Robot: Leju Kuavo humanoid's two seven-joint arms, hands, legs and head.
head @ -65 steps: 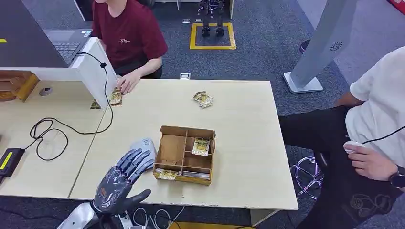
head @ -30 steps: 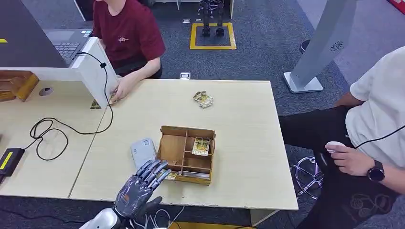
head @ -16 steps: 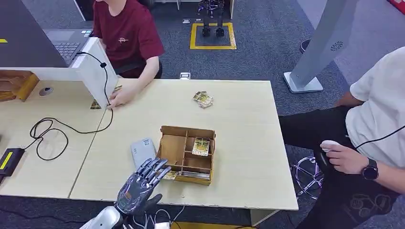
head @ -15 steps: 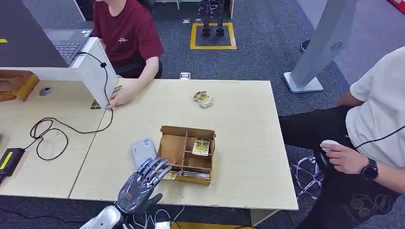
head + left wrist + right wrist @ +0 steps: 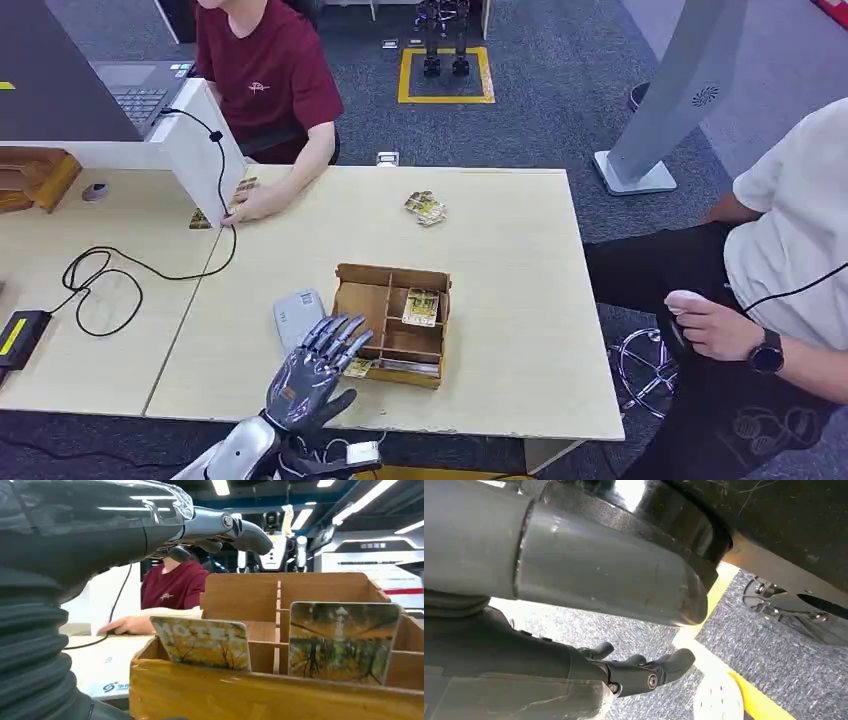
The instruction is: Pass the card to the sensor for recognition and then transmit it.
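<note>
Beside the divided box (image 5: 390, 323), a grey sensor (image 5: 297, 316); cable (image 5: 105, 275) well apart

Matt brown wooden box (image 5: 392, 325), glossy printed cards (image 5: 202, 642), pale wood-grain table (image 5: 500, 250)

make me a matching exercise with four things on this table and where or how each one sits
Things:
1. brown wooden divided box
2. flat grey sensor pad
3. loose yellow cards
4. robot's left hand

Places or states:
A. far side of the table, lying apart from the box
B. fingers spread, holding nothing, at the box's near corner
C. middle of the table, cards standing in its compartments
D. flat on the table, just beside the box

Pairs: 1-C, 2-D, 3-A, 4-B
</note>
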